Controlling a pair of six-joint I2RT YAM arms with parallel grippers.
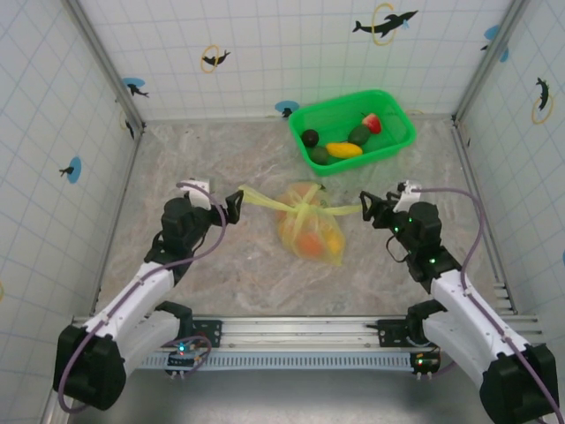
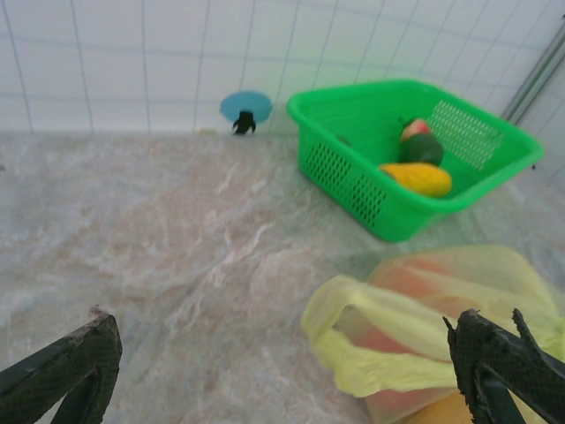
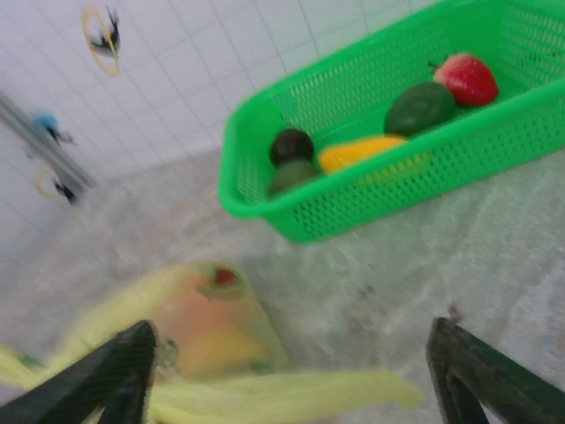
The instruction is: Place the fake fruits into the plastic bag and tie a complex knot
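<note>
desk: marbled grey-beige surface (image 1: 221, 274), white tiled walls (image 1: 53, 106) on three sides.
plastic bag: thin yellow-green film (image 1: 328, 252), lying on the desk at the centre of the top view, between the two pincers and below the basket in frame.
knot: small bunched lump of film (image 1: 305, 210) at the upper part of the bag.
strips: thin bands of film run sideways from the knot. One (image 1: 260, 200) goes toward the upper left and ends just beside the left pincer; the other (image 1: 344, 211) goes right and ends at the right pincer.
fake fruits: orange and yellowish shapes (image 1: 309, 243) show through the film inside the bag.
basket: bright green, rigid, perforated walls (image 1: 399, 141), upper right of centre, apart from the bag.
basket contents: near-black fruit (image 1: 310, 138), dark green fruit (image 1: 321, 155), yellow fruit (image 1: 343, 150), second dark green fruit (image 1: 358, 134), red fruit (image 1: 372, 122).
left pincer: (image 1: 235, 206) left of the bag. In its wrist view (image 2: 282, 353) the jaws stand wide apart, gripping nothing, and a fold of bag film lies close to the finger at lower right.
right pincer: (image 1: 365, 208) right of the bag. In its wrist view (image 3: 291, 336) the jaws are spread wide with nothing clamped. A pale strip lies between them; the view is blurred, so contact with either finger is uncertain.
</note>
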